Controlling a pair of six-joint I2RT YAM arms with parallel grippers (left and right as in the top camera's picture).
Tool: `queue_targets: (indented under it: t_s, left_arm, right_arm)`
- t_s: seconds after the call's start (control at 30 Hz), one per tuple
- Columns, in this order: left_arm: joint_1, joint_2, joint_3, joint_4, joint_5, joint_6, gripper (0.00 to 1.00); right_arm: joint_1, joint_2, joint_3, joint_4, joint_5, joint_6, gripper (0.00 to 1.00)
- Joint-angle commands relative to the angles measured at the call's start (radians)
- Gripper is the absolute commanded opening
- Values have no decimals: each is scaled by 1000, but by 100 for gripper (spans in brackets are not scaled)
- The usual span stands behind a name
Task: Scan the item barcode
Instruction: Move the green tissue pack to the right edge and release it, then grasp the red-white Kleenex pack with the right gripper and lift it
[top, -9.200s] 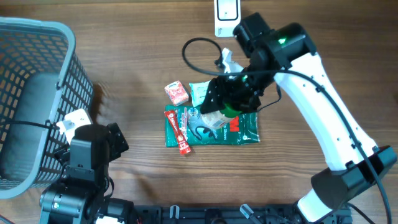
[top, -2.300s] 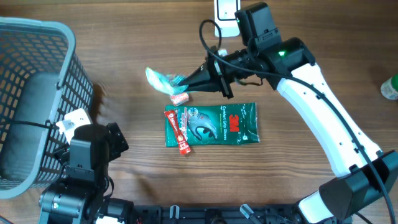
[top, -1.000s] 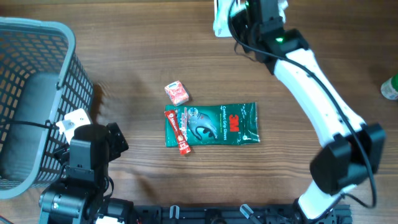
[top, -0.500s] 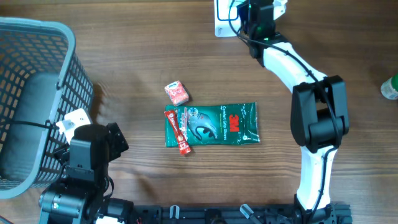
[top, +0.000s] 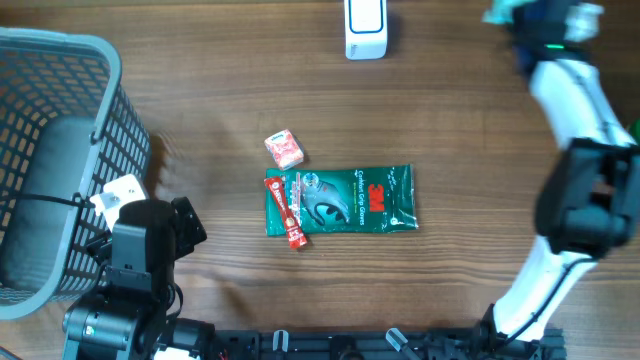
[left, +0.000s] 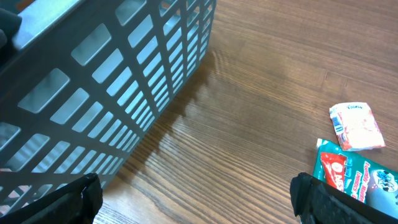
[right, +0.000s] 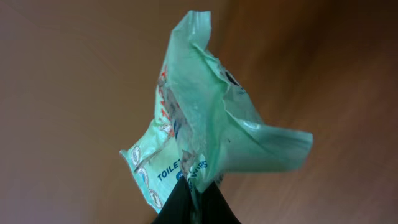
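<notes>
Right gripper (right: 193, 202) pinches green tissue pack (right: 208, 118) only by thin edge; w/ fast swing it may slip. Left gripper (left: 199, 202) stands wide.

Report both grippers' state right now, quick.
Left gripper: open, holding nothing.
Right gripper: shut on the pale green packet.
</notes>
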Motion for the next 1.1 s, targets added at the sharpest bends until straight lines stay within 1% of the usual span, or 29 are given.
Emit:
queue_targets:
  t_s: [0.0, 0.03, 0.07, 0.17, 0.2, 0.23, 0.3, 0.37, 0.47, 0.5, 0.53, 0.57, 0.6, 0.7, 0.8, 0.83, 0.87, 0.9, 0.93, 0.97, 1.0, 1.03, 1.07]
  left_arm:
    - [8, -2, 10, 2, -10, 16, 100]
    - [8, -2, 10, 2, -10, 16, 100]
    - [8, -2, 10, 2, -10, 16, 100]
    - [8, -2, 10, 2, -10, 16, 100]
    - [8, -2, 10, 3, -10, 16, 100]
    - [8, -2, 10, 2, -10, 16, 100]
    - [8, -2, 10, 2, -10, 16, 100]
    - [8, -2, 10, 2, -10, 16, 100]
    - [8, -2, 10, 2, -10, 16, 100]
    - [8, -2, 10, 2, -10, 16, 100]
    - [8, -2, 10, 2, -10, 16, 100]
    - [8, -2, 10, 2, -10, 16, 100]
    - [8, -2, 10, 2, -10, 16, 100]
    - [8, -2, 10, 2, -10, 16, 100]
    - [8, -2, 10, 2, -10, 16, 100]
    - [8, -2, 10, 2, -10, 16, 100]
    - [8, -2, 10, 2, -10, 16, 100]
    - [8, -2, 10, 2, -10, 16, 100]
    - [8, -2, 10, 2, -10, 16, 100]
    - [8, -2, 10, 2, -10, 16, 100]
    - [8, -2, 10, 2, -10, 16, 100]
    - [8, -2, 10, 2, -10, 16, 100]
    - [8, -2, 10, 2, -10, 16, 100]
  right_arm:
    - [-183, -31, 10, -69, 23, -104, 6]
    - [-227, -31, 10, -82, 24, -143, 9]
    - [-292, -31, 10, -93, 24, -217, 13]
    - [-365, -31, 10, -113, 24, -278, 17]
    - [-387, -31, 10, -120, 23, -278, 24]
    - [-399, -31, 10, -122, 13, -278, 39]
    - [-406, -39, 10, -116, -35, -295, 50]
    - [-401, -76, 10, -108, -170, -339, 59]
    - [-373, -158, 10, -107, -377, -392, 60]
    - [-357, -190, 10, -119, -453, -438, 63]
    - [-336, -222, 10, -149, -523, -480, 76]
    - [-309, -256, 10, -207, -575, -515, 91]
    - [-274, -288, 10, -290, -599, -538, 98]
    - [-161, -332, 10, -525, -607, -587, 100]
    - [28, -333, 4, -822, -606, -653, 100]
    - [85, -333, -6, -849, -606, -688, 99]
    - [147, -333, -21, -853, -605, -737, 99]
    - [234, -333, -43, -839, -604, -818, 100]
    - [322, -331, -71, -805, -592, -880, 100]
    - [399, -331, -102, -763, -559, -910, 100]
    - [490, -331, -138, -716, -502, -904, 96]
    - [542, -331, -160, -687, -475, -882, 89]
    - [589, -331, -183, -658, -470, -833, 87]
